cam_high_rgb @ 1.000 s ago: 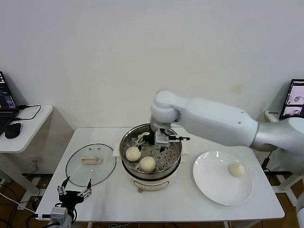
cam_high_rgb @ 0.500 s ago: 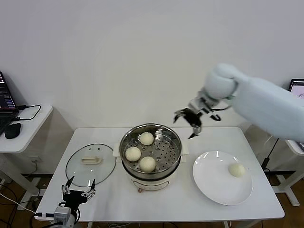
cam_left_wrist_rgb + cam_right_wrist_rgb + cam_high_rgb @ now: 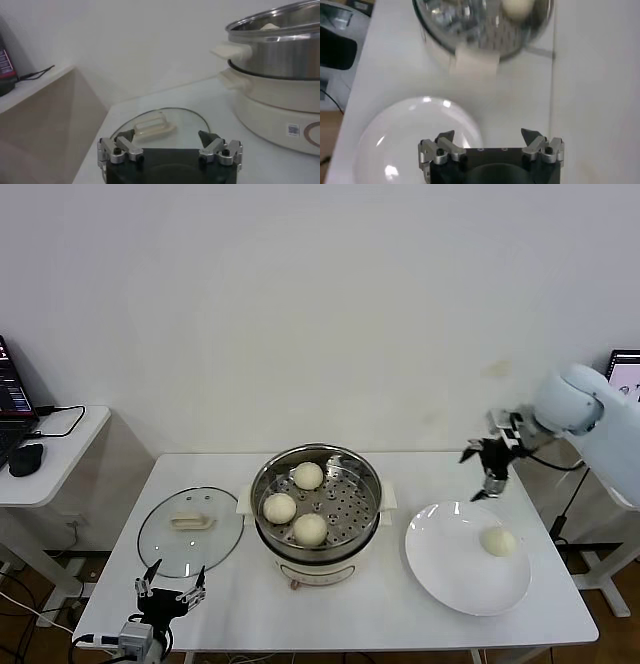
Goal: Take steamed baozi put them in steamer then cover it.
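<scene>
The steamer [image 3: 368,514] stands mid-table with three steamed baozi on its perforated tray: one at the back [image 3: 308,475], one at the left [image 3: 280,507], one at the front [image 3: 311,528]. A last baozi [image 3: 497,541] lies on the white plate [image 3: 450,569]. My right gripper [image 3: 483,472] hangs open and empty above the plate's far edge. Its wrist view shows the plate [image 3: 405,145], the steamer [image 3: 445,25] and a baozi [image 3: 516,7], with the gripper [image 3: 488,134] open. The cover [image 3: 160,544] lies flat left of the steamer. My left gripper [image 3: 170,596] is open at the table's front left corner, facing the cover [image 3: 187,120].
A side table [image 3: 60,449] with a laptop and mouse stands at the far left. A screen [image 3: 622,389] is at the far right. The steamer's side handle [image 3: 231,51] juts toward the cover. The wall runs close behind the table.
My right arm has swung from over the steamer out to the right, above the plate's far edge, leaving a third baozi in the steamer. The left gripper has drifted slightly right.
</scene>
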Motion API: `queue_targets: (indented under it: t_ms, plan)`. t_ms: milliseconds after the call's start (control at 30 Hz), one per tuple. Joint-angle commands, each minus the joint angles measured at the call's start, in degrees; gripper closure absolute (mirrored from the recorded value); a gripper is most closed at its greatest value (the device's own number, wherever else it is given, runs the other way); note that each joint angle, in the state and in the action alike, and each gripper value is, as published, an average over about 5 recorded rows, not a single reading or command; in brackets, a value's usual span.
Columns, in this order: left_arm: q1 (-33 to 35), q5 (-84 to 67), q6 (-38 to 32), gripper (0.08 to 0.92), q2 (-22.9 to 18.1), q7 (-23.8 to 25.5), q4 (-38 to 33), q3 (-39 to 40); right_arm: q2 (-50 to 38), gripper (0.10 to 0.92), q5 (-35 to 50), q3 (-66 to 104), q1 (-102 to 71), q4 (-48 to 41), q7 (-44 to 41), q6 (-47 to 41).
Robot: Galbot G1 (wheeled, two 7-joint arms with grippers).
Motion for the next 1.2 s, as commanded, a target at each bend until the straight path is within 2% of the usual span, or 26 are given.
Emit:
queue_targets:
  t_ms: [33,467,767,1200]
  plan:
    - [-0.11,0.06,0.17,0.177,0.12,0.1,0.28,-0.01,-3.83,0.203,-7.74,5.62,-10.69,-2.19,0.18,-1.13]
    - [0.04,-0.03,0.24,0.177,0.87,0.22,0.6,-0.87,4.13,0.203,-15.01,5.86,-13.23,-9.93,0.0,9.91]
    - [-0.06,-0.11,0.3,0.177,1.26,0.36,1.01,-1.32,6.6,0.203,-20.03,6.61,-15.82,-12.34,1.25,10.56]
    - [-0.35,0.48,0.28,0.177,1.04,0.5,1.82,-1.08,8.04,0.203,-22.75,7.77,-18.15,-14.24,5.1,10.72]
